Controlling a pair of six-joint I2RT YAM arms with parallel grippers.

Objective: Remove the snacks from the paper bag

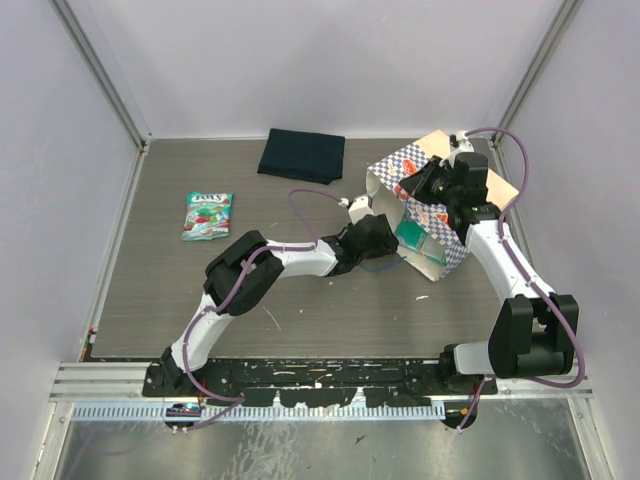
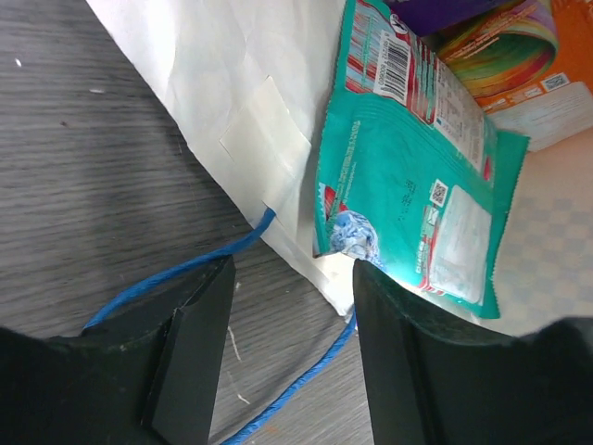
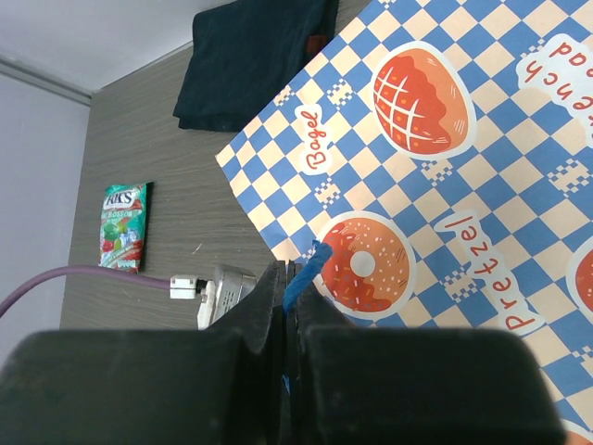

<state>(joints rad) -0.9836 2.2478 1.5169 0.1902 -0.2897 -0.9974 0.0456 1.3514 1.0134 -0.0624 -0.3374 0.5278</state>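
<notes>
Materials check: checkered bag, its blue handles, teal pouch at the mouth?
Looks like: paper bag is matte printed paper (crisp folds, taped patch inside); cord handles are probably twisted fiber, limp; teal pouch is likely glossy plastic film, given glare and zigzag-cut edge.

Blue-checkered paper bag (image 3: 519,167), teal pouch (image 2: 398,185)
</notes>
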